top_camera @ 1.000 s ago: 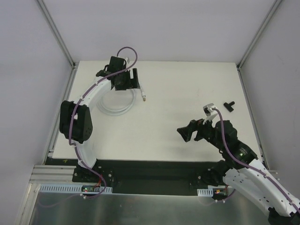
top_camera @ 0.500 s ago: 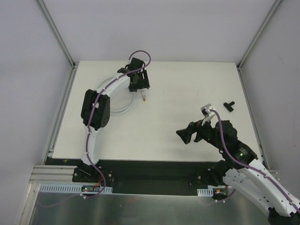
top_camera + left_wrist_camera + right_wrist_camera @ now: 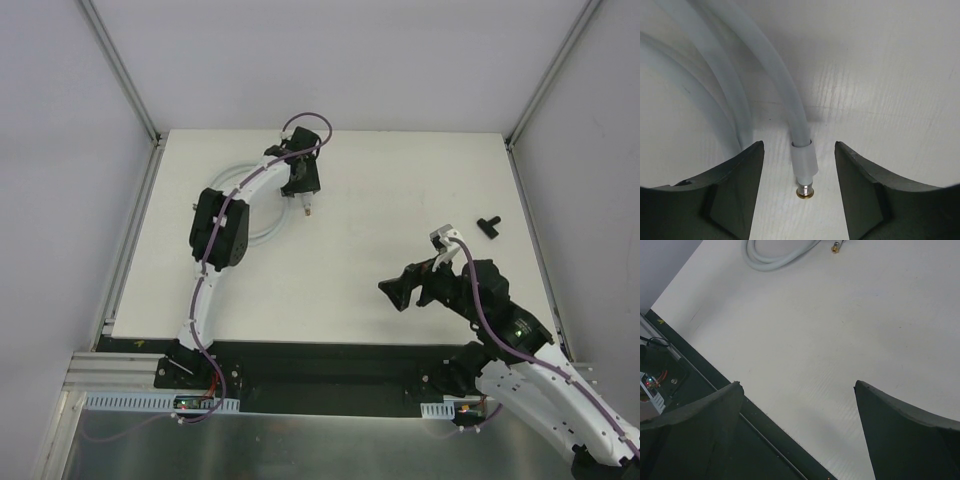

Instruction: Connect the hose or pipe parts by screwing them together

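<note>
**Left gripper closing in on the hose end**

Left gripper has swung across the coil over the past second and now straddles the free end of the white hose. Its jaws have narrowed to about half their spread. We see a gap on each side of the hose, so nothing is gripped yet. The brass end fitting lies on the white table, just past the jaw tips. The rest of the hose is looped at far left, partly under the arm. We judge that the pick-up of the first part is about to complete.

Further right, the right gripper hangs over the near table with its jaws spread wide and empty, unchanged. The black T-shaped connector rests near the right edge, well apart from both grippers and untouched. No threading has begun.
</note>
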Tool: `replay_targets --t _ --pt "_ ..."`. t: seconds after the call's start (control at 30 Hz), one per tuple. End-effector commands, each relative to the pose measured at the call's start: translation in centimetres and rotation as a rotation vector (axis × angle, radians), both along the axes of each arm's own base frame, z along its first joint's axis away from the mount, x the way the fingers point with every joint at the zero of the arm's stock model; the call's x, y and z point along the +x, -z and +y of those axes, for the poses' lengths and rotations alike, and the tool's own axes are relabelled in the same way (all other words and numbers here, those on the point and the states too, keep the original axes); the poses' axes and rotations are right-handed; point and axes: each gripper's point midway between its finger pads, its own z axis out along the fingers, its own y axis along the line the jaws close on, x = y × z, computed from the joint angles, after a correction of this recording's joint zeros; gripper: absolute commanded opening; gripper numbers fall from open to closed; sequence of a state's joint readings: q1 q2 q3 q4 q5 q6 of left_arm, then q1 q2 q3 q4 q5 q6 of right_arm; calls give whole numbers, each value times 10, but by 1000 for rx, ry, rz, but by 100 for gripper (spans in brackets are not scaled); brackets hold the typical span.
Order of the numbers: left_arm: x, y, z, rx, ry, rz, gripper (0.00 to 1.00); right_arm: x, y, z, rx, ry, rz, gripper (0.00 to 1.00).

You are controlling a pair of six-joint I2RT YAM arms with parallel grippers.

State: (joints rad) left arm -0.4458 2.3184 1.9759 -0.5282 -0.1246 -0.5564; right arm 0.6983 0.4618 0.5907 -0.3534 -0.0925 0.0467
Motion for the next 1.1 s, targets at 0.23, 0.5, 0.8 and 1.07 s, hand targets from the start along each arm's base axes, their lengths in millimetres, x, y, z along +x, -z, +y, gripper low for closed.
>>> replay_targets --t 0.23,0.5,0.8,1.07 --pt "-2 4 2 202 57 6 57 -1 -15 4 49 -12 -25 98" --pt "-22 28 -3 168 83 106 42 -3 -14 -1 48 8 -22 98" --pt "-75 0 -21 95 129 137 20 -1 -14 2 84 20 -15 98" --pt "-136 -1 -20 111 142 167 31 -1 -9 9 140 22 23 99"
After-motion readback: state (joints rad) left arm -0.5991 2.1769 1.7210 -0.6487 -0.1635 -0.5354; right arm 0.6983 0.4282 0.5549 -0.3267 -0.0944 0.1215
